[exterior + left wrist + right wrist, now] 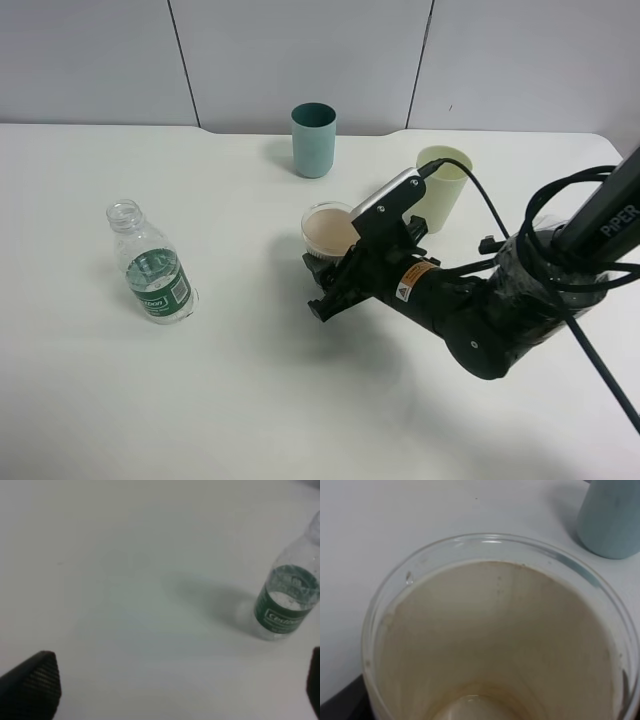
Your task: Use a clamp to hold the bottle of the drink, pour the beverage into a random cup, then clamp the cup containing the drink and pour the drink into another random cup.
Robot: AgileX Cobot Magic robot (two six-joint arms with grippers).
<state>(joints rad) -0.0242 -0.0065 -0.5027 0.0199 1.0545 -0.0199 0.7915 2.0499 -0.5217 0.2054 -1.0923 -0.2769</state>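
Note:
A clear cup (328,228) with a beige drink stands mid-table, and its beige-coated inside fills the right wrist view (495,630). My right gripper (325,272) is shut on this cup, with dark fingers (342,705) at its sides. I cannot tell whether the cup rests on the table. An uncapped, nearly empty clear bottle (150,265) with a green label stands upright at the left, also in the left wrist view (287,605). My left gripper (175,690) is open and empty, well short of the bottle. It is outside the exterior high view.
A teal cup (313,138) stands at the back centre, just beyond the clear cup in the right wrist view (612,517). A pale yellow-green cup (443,187) stands right behind the right gripper's body. Black cables (560,270) loop over the right arm. The table is white.

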